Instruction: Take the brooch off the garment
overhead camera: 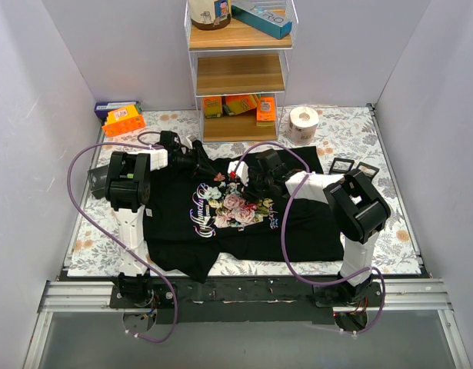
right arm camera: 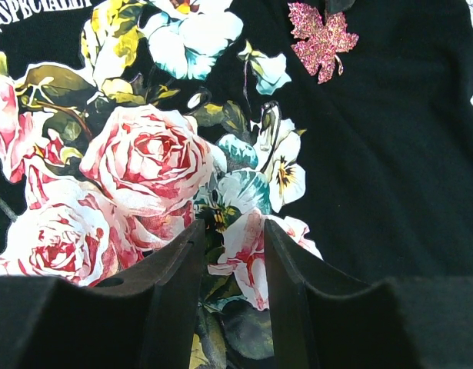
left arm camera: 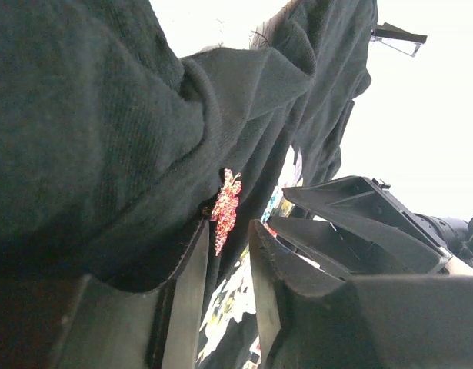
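Note:
The garment (overhead camera: 298, 223), a black T-shirt with a rose print (right arm camera: 144, 154) and white lettering, lies spread on the flowered table cover. The brooch (left arm camera: 226, 209) is a small glittery red-pink leaf pinned to a raised fold of the shirt by a corner of the print. It hangs right at the tips of my left gripper (left arm camera: 228, 227), close to the left finger, with the jaws standing apart. My right gripper (right arm camera: 234, 227) is open and low over the rose print, with the brooch (right arm camera: 321, 38) off toward my left gripper. In the top view, both grippers (overhead camera: 205, 165) (overhead camera: 245, 181) meet over the shirt's chest.
A wooden shelf unit (overhead camera: 238, 77) stands at the back centre, with a paper roll (overhead camera: 303, 121) to its right and an orange box (overhead camera: 123, 121) at back left. Two small black frames (overhead camera: 351, 165) lie right of the shirt. Purple cables loop over both arms.

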Robot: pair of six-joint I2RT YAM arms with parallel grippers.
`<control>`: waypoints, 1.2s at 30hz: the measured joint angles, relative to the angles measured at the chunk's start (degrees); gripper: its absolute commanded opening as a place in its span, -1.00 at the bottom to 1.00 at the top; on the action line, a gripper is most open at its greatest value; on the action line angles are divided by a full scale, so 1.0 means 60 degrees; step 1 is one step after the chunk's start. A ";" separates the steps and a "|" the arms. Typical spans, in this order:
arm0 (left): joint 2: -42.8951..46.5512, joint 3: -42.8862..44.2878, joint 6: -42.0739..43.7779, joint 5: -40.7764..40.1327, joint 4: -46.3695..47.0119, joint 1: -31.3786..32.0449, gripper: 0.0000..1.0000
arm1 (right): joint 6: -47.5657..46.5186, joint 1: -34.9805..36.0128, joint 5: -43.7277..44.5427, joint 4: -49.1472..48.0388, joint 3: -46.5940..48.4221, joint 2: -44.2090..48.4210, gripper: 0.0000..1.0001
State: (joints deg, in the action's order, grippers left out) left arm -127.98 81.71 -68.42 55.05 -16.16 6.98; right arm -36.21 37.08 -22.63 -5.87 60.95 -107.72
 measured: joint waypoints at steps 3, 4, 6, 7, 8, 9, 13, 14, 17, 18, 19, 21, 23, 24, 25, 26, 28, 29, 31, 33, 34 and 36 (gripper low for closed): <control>-0.0175 0.0069 -0.0098 0.0204 0.0131 0.0026 -0.74 | -0.0004 -0.0018 0.0000 0.0000 0.0000 0.0000 -0.11; -0.0229 0.0073 -0.0160 0.0237 0.0204 0.0044 -0.86 | -0.0007 -0.0033 0.0004 0.0000 0.0000 0.0000 -0.11; -0.0342 0.0087 -0.0226 0.0321 0.0266 0.0080 -1.00 | -0.0033 -0.0044 0.0004 0.0000 0.0000 0.0000 -0.12; -0.0390 0.0091 -0.0270 0.0375 0.0277 0.0091 -1.00 | -0.0062 -0.0047 0.0015 0.0000 0.0004 0.0000 -0.13; -0.0408 0.0098 -0.0288 0.0455 0.0273 0.0098 -1.00 | -0.0127 -0.0051 0.0025 0.0080 0.0036 0.0000 -0.14; -0.0419 0.0117 -0.0302 0.0484 0.0262 0.0098 -1.00 | -0.0233 -0.0055 0.0029 0.0273 0.0138 0.0000 -0.14; -0.0423 0.0178 -0.0262 0.0557 0.0233 0.0106 -1.00 | -0.0805 -0.0055 -0.0066 0.0831 0.0900 -0.0004 -0.12; -0.0423 0.0178 -0.0262 0.0594 0.0229 0.0106 -1.00 | -0.1002 -0.0058 -0.0117 0.0816 0.1096 -0.0004 -0.11; -0.0423 0.0178 -0.0302 0.0780 0.0288 0.0106 -1.00 | -0.1519 -0.0062 -0.0342 0.0637 0.1384 -0.0004 -0.10; -0.0423 0.0175 -0.0372 0.0900 0.0335 0.0106 -1.00 | -0.1668 -0.0062 -0.0419 0.0561 0.1399 -0.0004 -0.10; -0.0423 0.0171 -0.0459 0.1013 0.0408 0.0106 -1.00 | -0.1792 -0.0062 -0.0495 0.0495 0.1399 -0.0015 -0.10; -0.0419 0.0098 -0.0747 0.1275 0.0678 0.0106 -1.00 | -0.1985 -0.0058 -0.0623 0.0437 0.1486 -0.0120 -0.10; -0.0390 -0.0109 -0.1115 0.1519 0.1016 0.0102 -1.00 | -0.2047 -0.0058 -0.0729 0.0339 0.1712 -0.0372 -0.08; -0.0350 -0.0270 -0.1333 0.1647 0.1195 0.0098 -1.00 | -0.2065 -0.0058 -0.0747 0.0248 0.1778 -0.0474 -0.07; -0.0302 -0.0459 -0.1614 0.1767 0.1381 0.0098 -1.00 | -0.2084 -0.0047 -0.0761 0.0127 0.1814 -0.0568 -0.07; -0.0248 -0.0688 -0.1923 0.1898 0.1625 0.0095 -1.00 | -0.2116 -0.0025 -0.0765 0.0007 0.1810 -0.0623 -0.06; -0.0131 -0.1217 -0.2667 0.2178 0.2295 0.0087 -1.00 | -0.2218 0.0011 -0.0761 -0.0259 0.1807 -0.0681 -0.05; -0.0091 -0.1490 -0.2994 0.2324 0.2743 0.0080 -1.00 | -0.2280 0.0036 -0.0761 -0.0393 0.1796 -0.0685 -0.05; 0.0022 -0.1916 -0.3657 0.2532 0.3632 0.0066 -1.00 | -0.2473 0.0142 -0.0787 -0.0670 0.1752 -0.0688 -0.05; 0.0084 -0.2142 -0.4193 0.2703 0.4160 0.0055 -1.00 | -0.2623 0.0255 -0.0801 -0.0798 0.1701 -0.0688 -0.04; 0.0087 -0.2186 -0.4419 0.2754 0.4368 0.0055 -1.00 | -0.2718 0.0313 -0.0831 -0.0845 0.1657 -0.0688 -0.05; 0.0087 -0.2204 -0.4772 0.2812 0.4626 0.0051 -1.00 | -0.2830 0.0404 -0.0882 -0.0834 0.1581 -0.0688 -0.04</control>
State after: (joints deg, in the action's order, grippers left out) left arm -127.46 68.49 -97.06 71.92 11.60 7.29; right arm -53.19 39.51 -27.92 -10.87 70.43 -111.85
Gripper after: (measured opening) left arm 0.018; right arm 0.478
